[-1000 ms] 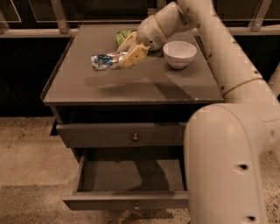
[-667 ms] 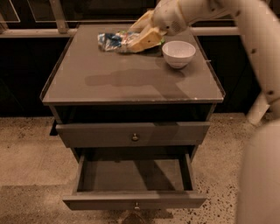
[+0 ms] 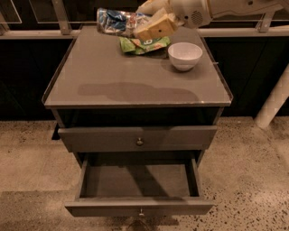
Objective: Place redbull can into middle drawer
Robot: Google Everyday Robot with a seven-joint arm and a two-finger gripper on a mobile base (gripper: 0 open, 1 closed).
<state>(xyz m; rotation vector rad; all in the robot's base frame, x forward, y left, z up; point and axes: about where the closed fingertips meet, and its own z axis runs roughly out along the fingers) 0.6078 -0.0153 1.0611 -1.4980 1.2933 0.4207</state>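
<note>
Redbull can (image 3: 113,21) is held in the gripper (image 3: 143,27), up and to the left of the white bowl (image 3: 185,55). It lies almost horizontal in the air, with its free end pointing away from the bowl. The tan fingers (image 3: 158,28) are closed on the end of the can that is nearer to the bowl, so we judge that the gripper is clamped on the can. The white arm (image 3: 235,6) goes from the gripper to the right and passes above the bowl, along the top edge of the view. Just under the gripper, left of the bowl and near to it, a green snack bag (image 3: 144,44) lies flat on the grey cabinet top (image 3: 126,81). The can appears lifted above this bag, but we cannot tell if they touch. The bowl itself stands upright on the cabinet top, close to the back right corner. Below the bowl, on the front of the cabinet, the upper drawer (image 3: 90,137) is closed, with a small round knob (image 3: 140,141) at its middle. Further below the bowl, the middle drawer (image 3: 135,207) is pulled out toward us, and we see its grey bottom and a second knob (image 3: 141,212) on its front. To the right of the bowl and lower, a white round post (image 3: 273,101) stands on the speckled floor (image 3: 253,171).
</note>
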